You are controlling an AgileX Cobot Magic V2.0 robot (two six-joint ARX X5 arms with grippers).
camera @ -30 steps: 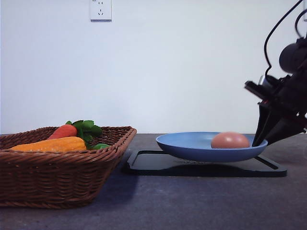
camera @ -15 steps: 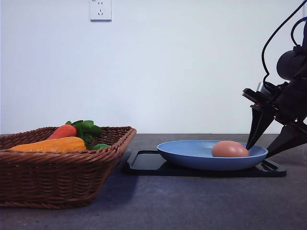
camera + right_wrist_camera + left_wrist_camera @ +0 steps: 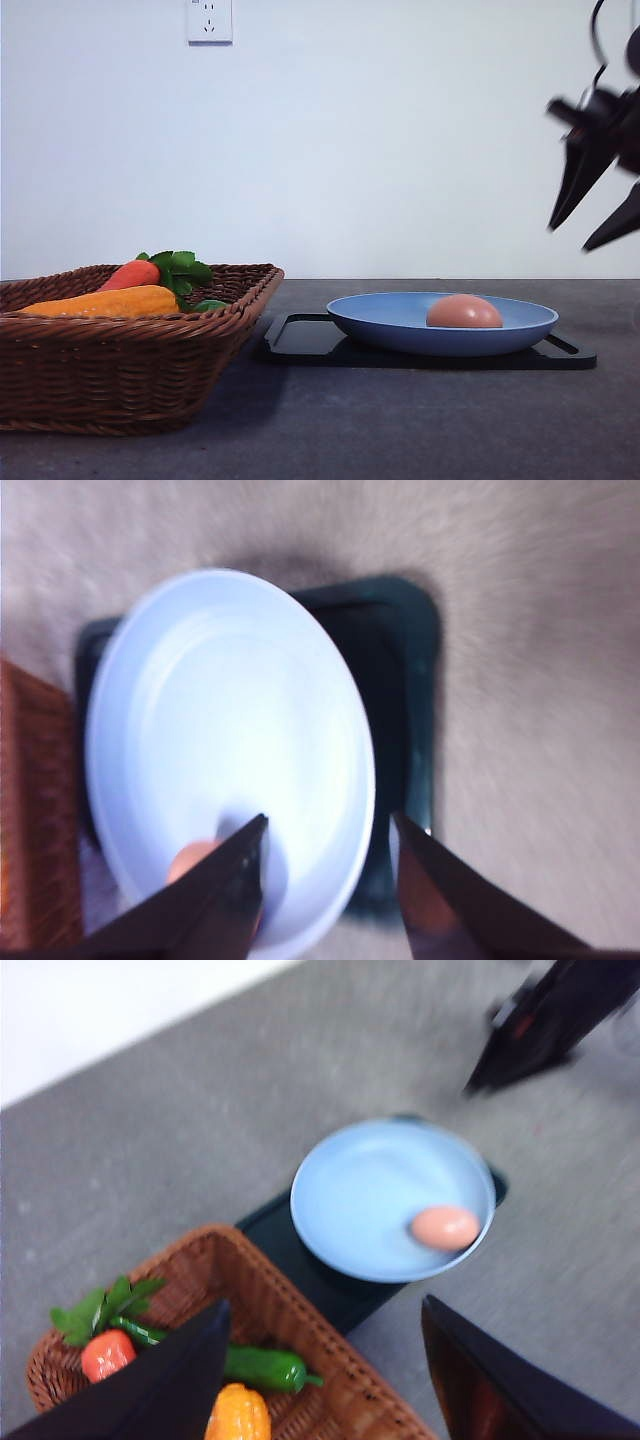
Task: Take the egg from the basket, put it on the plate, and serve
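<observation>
The pinkish-brown egg lies in the light-blue plate, right of its middle. The plate rests flat on a black tray. The dark wicker basket stands at the left. My right gripper hangs open, well above and right of the plate, touching nothing. In the right wrist view its open gripper looks down on the plate, and one finger half hides the egg. The left gripper is open high above the basket, with the plate and egg beyond.
The basket holds an orange corn cob, a carrot with green leaves and a green vegetable. The tray sticks out past the plate on the right. A wall socket sits high on the back wall.
The plate, held raised at its right rim a second ago, now lies flat on the tray. The right gripper let go and rose up and right. The egg rolled slightly left.
</observation>
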